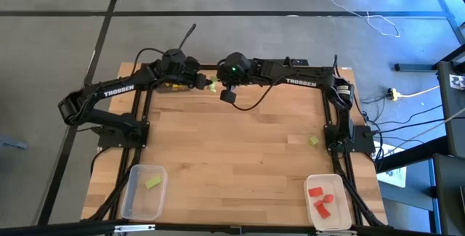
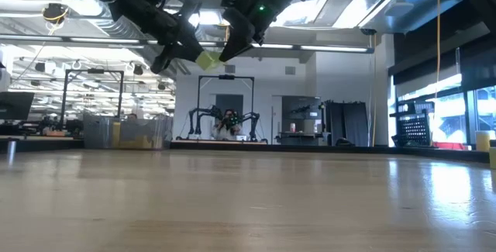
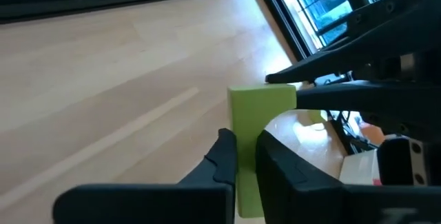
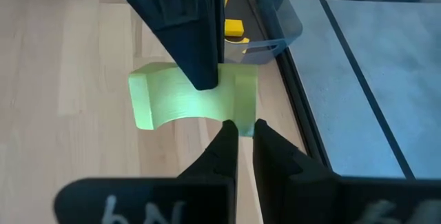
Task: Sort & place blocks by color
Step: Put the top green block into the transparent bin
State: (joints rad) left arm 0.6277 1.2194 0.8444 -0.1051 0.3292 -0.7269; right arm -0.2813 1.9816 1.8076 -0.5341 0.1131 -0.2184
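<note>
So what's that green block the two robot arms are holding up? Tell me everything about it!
The light green block is a small, solid, plastic-looking piece with flat ends and one curved, scooped-out side. It hangs in the air above the far edge of the wooden table, not touching it. Both the left gripper and the right gripper have their jaws pinched on it at once, gripping different parts, like a hand-over.

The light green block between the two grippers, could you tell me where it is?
High view: the light green block is at the table's far edge, pinched by the left gripper and the right gripper.
</note>
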